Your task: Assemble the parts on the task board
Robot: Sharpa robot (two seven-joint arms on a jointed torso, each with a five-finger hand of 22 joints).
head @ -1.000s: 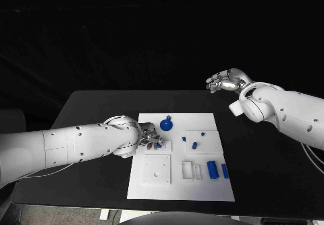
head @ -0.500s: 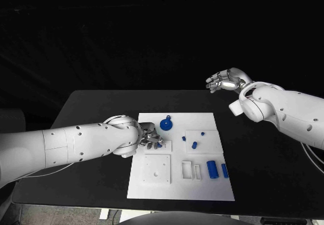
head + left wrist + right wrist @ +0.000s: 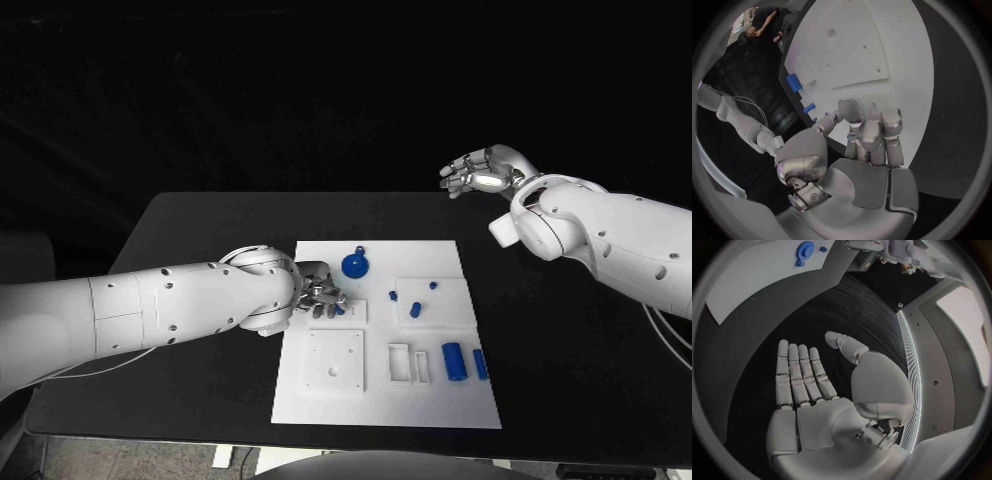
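Left hand (image 3: 320,297) sits low over the left-centre of the white task board (image 3: 387,400), fingers curled together at a small raised block; I think I see a blue part (image 3: 339,310) just at the fingertips, but I cannot tell whether it is pinched. From my seat this hand is much the nearer one. Right hand (image 3: 483,172) hangs at the upper right, well apart from the board, palm flat, fingers apart, holding nothing. Two blue cylinders (image 3: 453,361) lie at lower right, long axes running up-down the frame. No writing I can read.
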